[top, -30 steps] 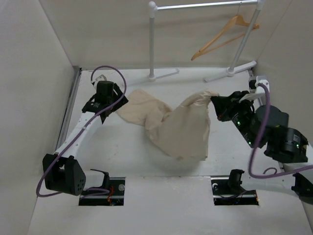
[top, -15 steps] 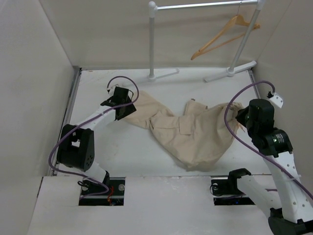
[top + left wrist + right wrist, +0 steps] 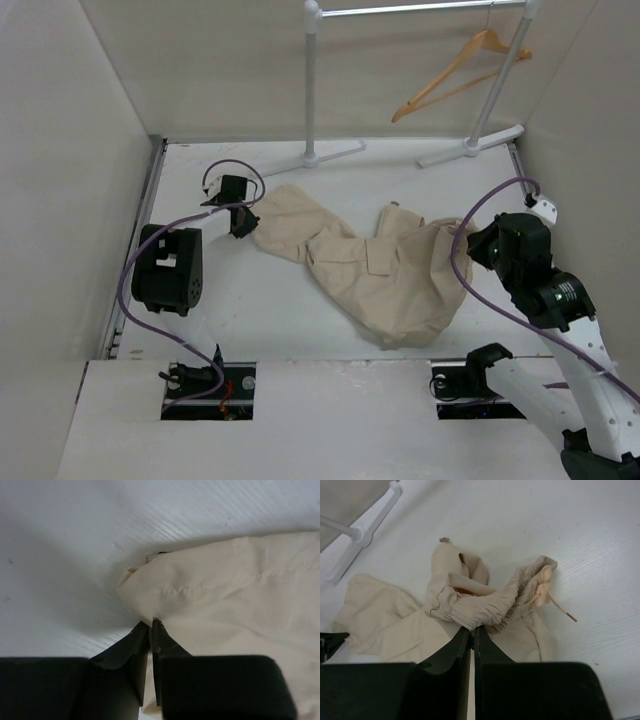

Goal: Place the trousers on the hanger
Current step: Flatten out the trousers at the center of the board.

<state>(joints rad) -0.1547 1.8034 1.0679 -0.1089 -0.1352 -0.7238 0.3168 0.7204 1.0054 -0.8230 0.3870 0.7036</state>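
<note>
The beige trousers lie crumpled across the middle of the white worktop, drawn loosely between the two arms. One leg runs toward the rear left and the waist end is bunched at the right. A flapped pocket faces up near the middle of the cloth. The left pincer sits low at the far-left end of the garment. In the left wrist view its two black fingers stand almost together, with a thin fold of the leg hem nipped between them. The rest of that hem spreads flat on the worktop to the right. The right pincer meets the opposite end. Seen from the right wrist, its jaws are clamped on the gathered elastic waistband, which rises in a ruffled ridge just above the fingertips. A knotted drawstring hangs off the waistband to the right, its loose end dangling above the worktop. The light-wood hanger hangs tilted by its thin hook from the top bar of the white garment rail at the rear right. It is well apart from the trousers and touches neither pincer. The rail's feet rest along the far edge of the worktop.
</note>
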